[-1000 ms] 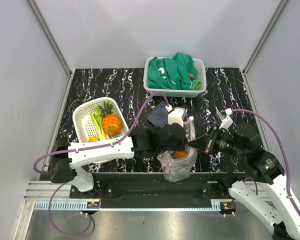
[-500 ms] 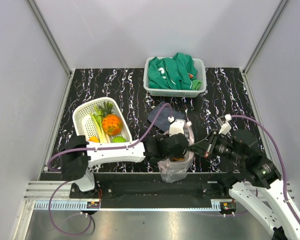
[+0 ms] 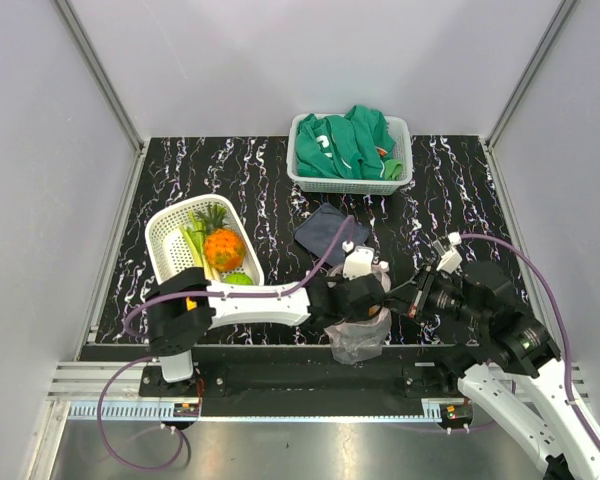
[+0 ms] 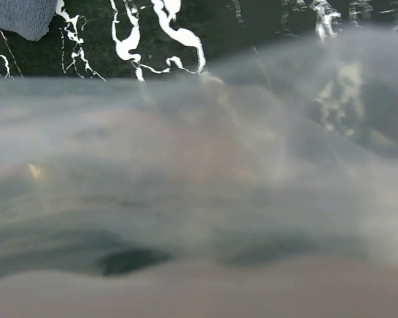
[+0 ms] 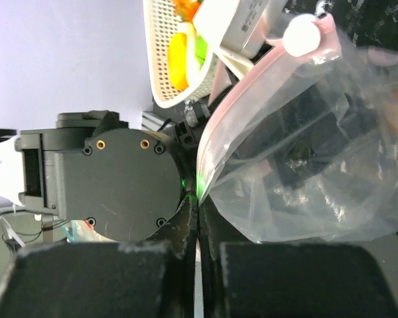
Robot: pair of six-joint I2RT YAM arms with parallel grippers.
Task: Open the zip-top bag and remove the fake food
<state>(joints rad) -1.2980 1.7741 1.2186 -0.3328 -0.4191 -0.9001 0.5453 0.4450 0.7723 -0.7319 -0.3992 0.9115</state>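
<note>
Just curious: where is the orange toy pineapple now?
In the top view, the orange plastic pineapple lies in the white mesh basket at the left, beside the pale green leek.

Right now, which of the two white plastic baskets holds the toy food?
The oval white mesh basket on the left, holding the orange toy pineapple; the rectangular basket at the back holds a green garment.
</note>
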